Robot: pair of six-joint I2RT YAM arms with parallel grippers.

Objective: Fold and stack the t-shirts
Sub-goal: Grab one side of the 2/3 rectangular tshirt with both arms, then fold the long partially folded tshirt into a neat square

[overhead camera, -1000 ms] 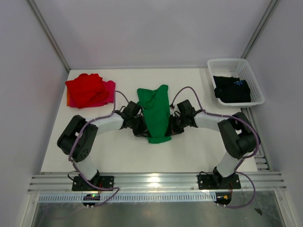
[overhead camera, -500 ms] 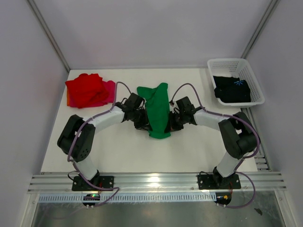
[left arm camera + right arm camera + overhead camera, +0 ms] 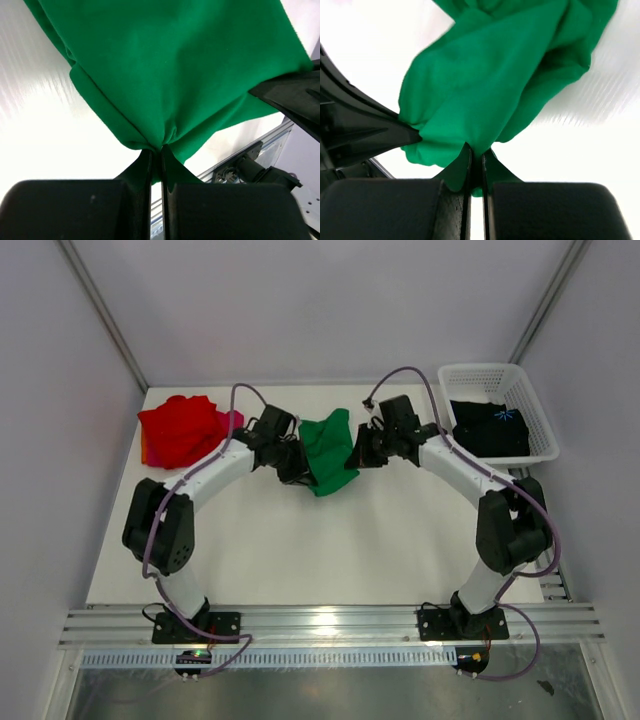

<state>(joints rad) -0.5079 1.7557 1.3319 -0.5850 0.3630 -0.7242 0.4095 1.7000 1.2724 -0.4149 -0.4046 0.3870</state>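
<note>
Left hand point(image 3: 295, 462) pinched shut on green t-shirt point(image 3: 326, 440) edge | right hand point(image 3: 356, 457) pinched shut on opposite edge | paired grip above worktop point(image 3: 300, 550) probably keeps the fold even

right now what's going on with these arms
Both arms are working on the green t-shirt: the left gripper and the right gripper are each shut on an edge of it, holding it bunched between them. The red t-shirt lies on the magenta-pink t-shirt far left; the black t-shirt sits in the white basket.

pale walls point(image 3: 320, 300), white table point(image 3: 330, 550)
</note>
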